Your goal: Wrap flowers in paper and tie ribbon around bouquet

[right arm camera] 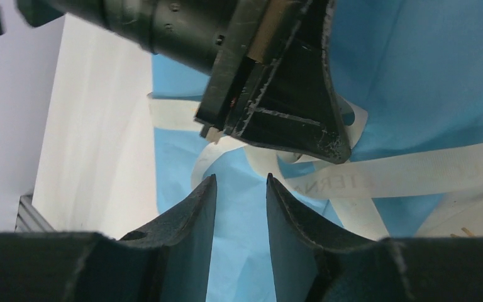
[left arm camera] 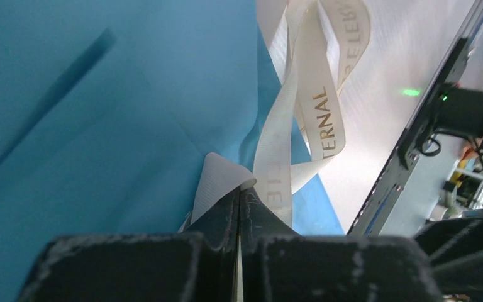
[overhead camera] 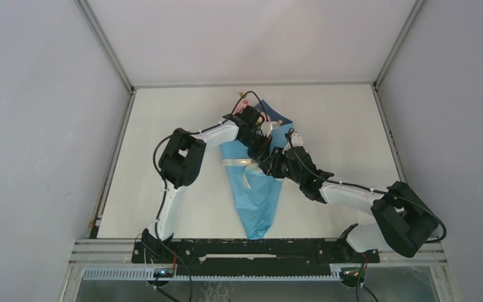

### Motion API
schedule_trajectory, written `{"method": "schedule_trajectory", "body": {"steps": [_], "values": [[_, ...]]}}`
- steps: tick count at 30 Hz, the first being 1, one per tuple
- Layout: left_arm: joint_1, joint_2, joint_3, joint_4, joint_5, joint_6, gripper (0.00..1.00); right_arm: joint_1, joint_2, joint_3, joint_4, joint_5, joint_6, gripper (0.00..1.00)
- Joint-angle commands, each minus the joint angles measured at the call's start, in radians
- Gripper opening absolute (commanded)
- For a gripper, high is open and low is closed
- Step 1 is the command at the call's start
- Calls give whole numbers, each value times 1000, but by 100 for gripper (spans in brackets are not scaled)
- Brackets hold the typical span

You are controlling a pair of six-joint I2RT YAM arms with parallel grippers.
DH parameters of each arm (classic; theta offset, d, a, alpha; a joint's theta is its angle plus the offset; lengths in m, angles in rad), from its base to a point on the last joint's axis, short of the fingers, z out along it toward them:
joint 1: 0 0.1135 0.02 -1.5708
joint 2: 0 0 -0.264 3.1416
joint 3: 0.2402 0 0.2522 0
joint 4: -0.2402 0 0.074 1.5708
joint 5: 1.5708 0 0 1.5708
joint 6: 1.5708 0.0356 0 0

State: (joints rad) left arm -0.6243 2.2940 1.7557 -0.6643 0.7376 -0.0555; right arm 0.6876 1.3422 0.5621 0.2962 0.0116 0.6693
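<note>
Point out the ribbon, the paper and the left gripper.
ribbon [left arm camera: 321, 113], left wrist view, lettered loop.
paper [overhead camera: 258, 201], top view, cone's lower half.
left gripper [left arm camera: 241, 200], left wrist view, between shut fingertips.

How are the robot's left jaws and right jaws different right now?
The left jaws are squeezed shut; the right jaws stand apart with a gap. The left jaws pinch the cream ribbon; the right jaws hold nothing, and only the blue paper shows between them. Both are black and sit over the paper, close to the ribbon.
</note>
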Motion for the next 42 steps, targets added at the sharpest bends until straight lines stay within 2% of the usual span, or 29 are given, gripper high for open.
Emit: {"method": "schedule_trajectory", "body": {"steps": [1,8,14,22,25,30,32,37,42], "values": [[-1,-85,-62,186,-22,-195,0,22,57,2,81,81,32,44],[-1,-79,-71,188,-44,-199,0,56,71,33,17,103,-61,42],[0,-92,-81,188,-45,-201,1,-14,66,33,5,-73,-131,42],[-1,-117,-99,201,-72,-200,3,-23,41,33,61,-113,-186,43],[-2,-117,-107,197,-67,-194,4,-10,39,42,110,-214,-284,45],[-1,-120,-114,195,-83,-184,4,-21,-6,130,38,-396,-434,47],[0,-120,-114,201,-88,-184,4,12,-25,130,13,-340,-454,48],[-1,-116,-110,206,-91,-179,4,155,42,130,-45,-37,-425,47],[0,-116,-113,203,-102,-165,5,234,115,172,-57,90,-406,48]]}}
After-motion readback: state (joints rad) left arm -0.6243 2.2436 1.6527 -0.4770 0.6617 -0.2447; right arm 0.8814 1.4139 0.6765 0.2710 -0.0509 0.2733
